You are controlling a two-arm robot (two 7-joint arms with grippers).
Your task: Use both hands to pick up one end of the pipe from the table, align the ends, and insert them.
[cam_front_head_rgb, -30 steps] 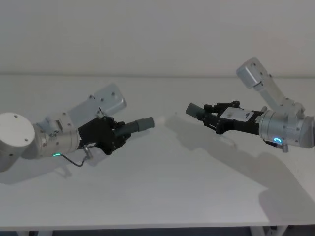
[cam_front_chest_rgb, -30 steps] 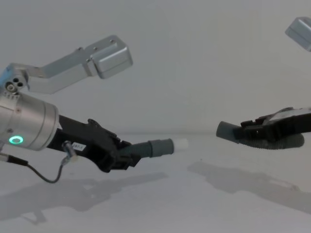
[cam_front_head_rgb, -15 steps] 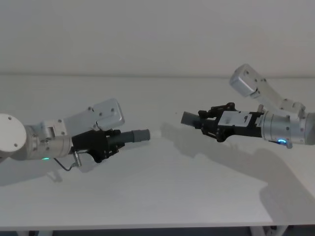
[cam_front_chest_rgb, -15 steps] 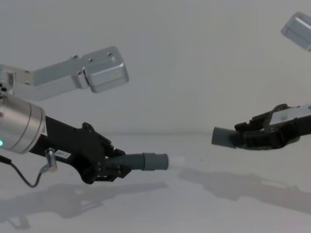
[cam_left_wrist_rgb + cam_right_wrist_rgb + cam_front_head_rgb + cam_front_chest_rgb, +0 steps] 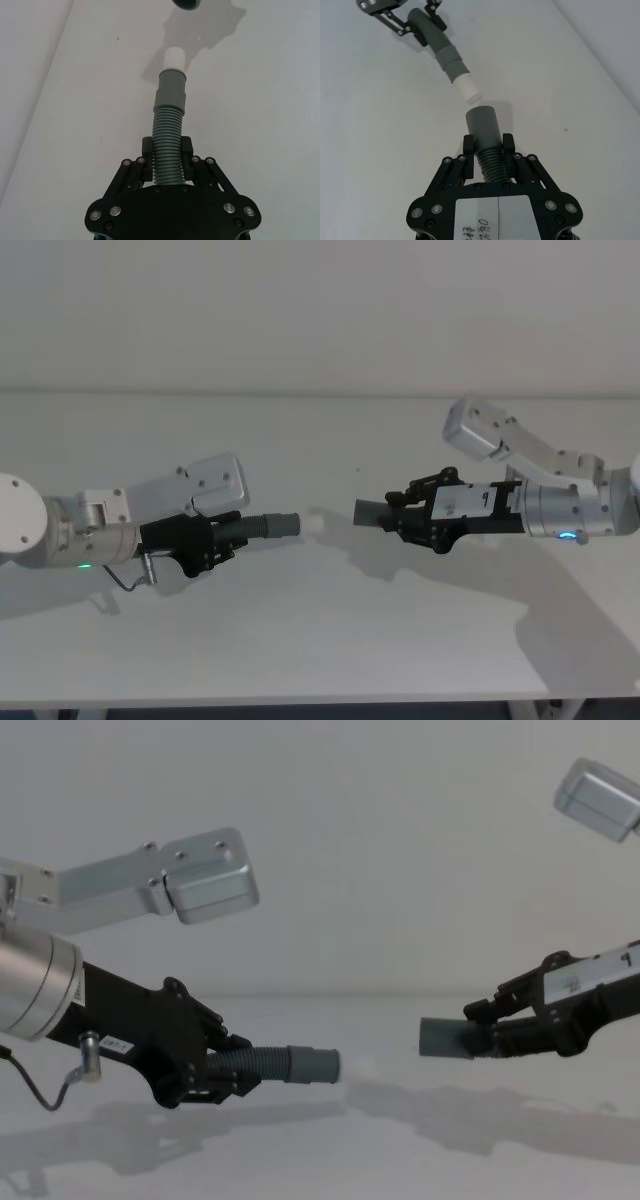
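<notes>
Judged light and bendable, both hose pieces hang above the worktop (image 5: pixel 320 640), gripped on ribs behind the cuffs: left tool (image 5: pixel 226 533), centre-left, clenches the white-tipped piece (image 5: pixel 272 526), right tool (image 5: pixel 402 516), centre-right, the open-cuffed piece (image 5: pixel 368 511), ends apart.

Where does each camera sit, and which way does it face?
Head view: high, facing down at the white table; left black gripper and right black gripper show.
Chest view: low, facing across the table; both grippers enter sideways.
Left wrist view: behind left gripper, along its dark grey ribbed hose piece.
Right wrist view: behind right gripper, along the second grey ribbed hose piece.
Wrist views share both hose pieces, apart.
</notes>
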